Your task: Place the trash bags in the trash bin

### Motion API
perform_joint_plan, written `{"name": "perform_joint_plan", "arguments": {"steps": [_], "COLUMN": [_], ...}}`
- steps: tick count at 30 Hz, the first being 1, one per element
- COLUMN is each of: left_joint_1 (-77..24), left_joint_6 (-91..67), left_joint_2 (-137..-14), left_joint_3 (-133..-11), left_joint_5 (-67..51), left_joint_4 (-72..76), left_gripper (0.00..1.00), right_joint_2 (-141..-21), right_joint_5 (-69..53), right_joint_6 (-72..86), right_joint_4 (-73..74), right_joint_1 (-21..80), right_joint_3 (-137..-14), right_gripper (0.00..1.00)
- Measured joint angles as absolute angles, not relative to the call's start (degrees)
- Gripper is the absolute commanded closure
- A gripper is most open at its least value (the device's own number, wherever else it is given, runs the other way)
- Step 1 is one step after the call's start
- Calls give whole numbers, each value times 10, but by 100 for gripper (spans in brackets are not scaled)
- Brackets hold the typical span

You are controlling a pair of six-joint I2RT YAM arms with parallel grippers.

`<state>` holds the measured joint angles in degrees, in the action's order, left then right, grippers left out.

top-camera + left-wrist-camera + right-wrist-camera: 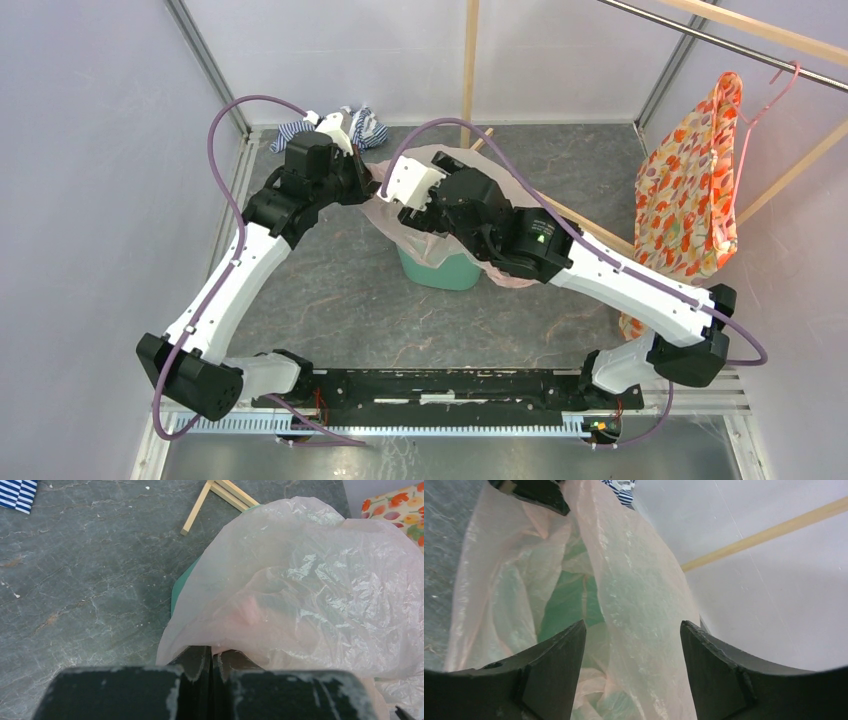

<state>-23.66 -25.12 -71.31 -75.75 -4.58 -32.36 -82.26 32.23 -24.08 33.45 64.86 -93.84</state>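
Trash bag [310,595], light, limp, slippery film over trash bin [445,270]: left hand [212,656] pinches its rim, right hand [631,645] gapes wide astride a fold; likely best gripped at bunched edges.

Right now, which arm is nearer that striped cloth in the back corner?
Left. The left claw pinches the trash bag, its arm's wrist right beside the striped cloth; the right arm reaches over the trash bin, farther away.
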Motion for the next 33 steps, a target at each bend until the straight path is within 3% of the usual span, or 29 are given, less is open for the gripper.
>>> {"name": "perform_joint_plan", "arguments": {"steps": [8, 12, 16, 25, 30, 33], "left_joint_1": [-237, -237, -237, -237, -237, -237], "left_joint_6": [-240, -239, -239, -239, -239, -239], "left_joint_2": [-715, -716, -716, -717, -717, -721], "left_joint_3": [-757, -757, -757, -757, -758, -758], "left_joint_5": [-46, -47, -48, -50, -50, -50], "left_joint_4": [-324, -324, -324, -324, -324, -324], "left_gripper": [98, 98, 98, 98, 98, 98], "right_joint_2": [-825, -828, -831, -825, -813, -813], "right_joint_5": [306, 286, 266, 229, 229, 232], "right_joint_6": [-256, -252, -249, -238, -239, -239], "right_joint_4": [334, 331, 331, 338, 341, 343], "right_joint_1": [617, 595, 587, 588, 588, 588], "right_joint_3": [-938, -938, -938, -938, -919, -901], "right_gripper": [61, 35, 28, 28, 47, 47]}}
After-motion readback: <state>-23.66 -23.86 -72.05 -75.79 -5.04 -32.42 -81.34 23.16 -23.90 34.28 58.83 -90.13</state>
